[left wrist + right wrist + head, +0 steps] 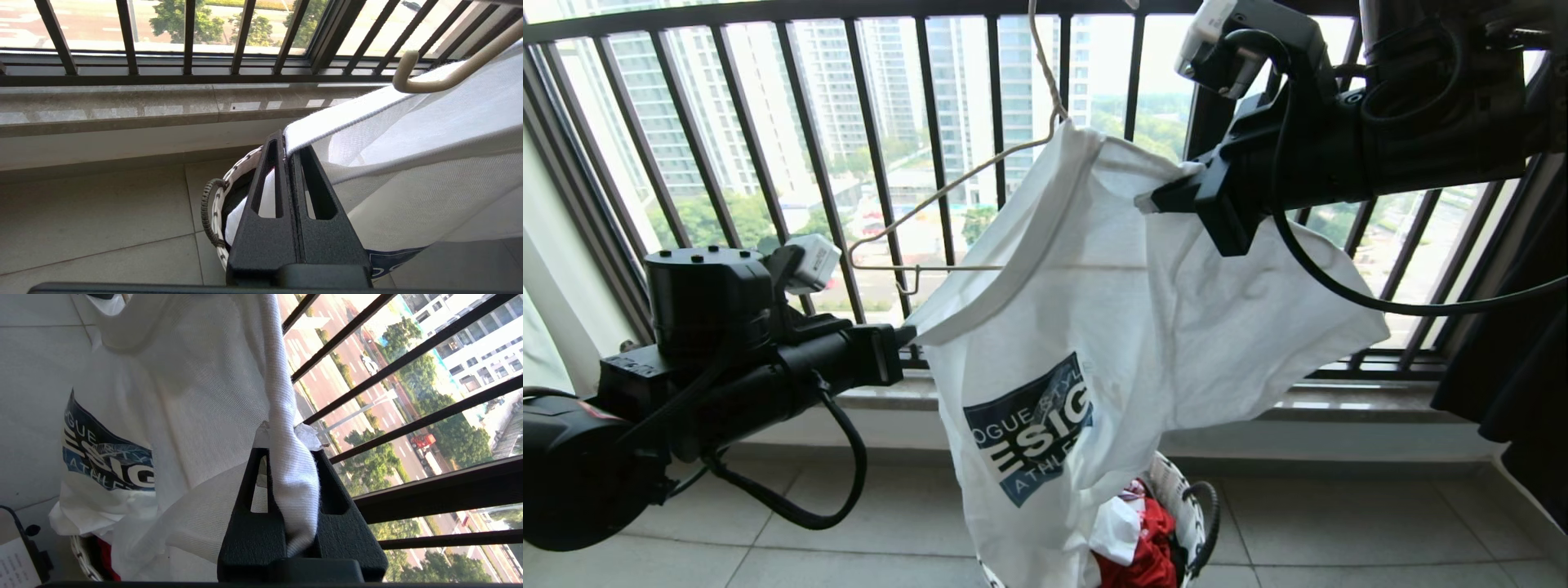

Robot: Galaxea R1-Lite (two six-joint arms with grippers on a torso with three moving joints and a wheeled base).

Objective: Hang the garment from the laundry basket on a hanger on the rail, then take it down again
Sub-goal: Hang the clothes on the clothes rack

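Presently the garment [1094, 327] is held in the air between both arms: the left claw [907, 336] is clamped together on the ribbed collar edge, and the right claw [1168, 196] is clamped on a bunch of fabric higher up, apparently so that the neck opening is stretched wide over the hanger [947, 204], one arm of which is already inside the cloth while the other arm is bare. The laundry basket [1188, 498] is seen on the tiled floor directly below, with a red cloth [1152, 555] inside it; the window railing [874, 147] stands close behind and may limit the hanger's swing, and the rail itself is not in view.
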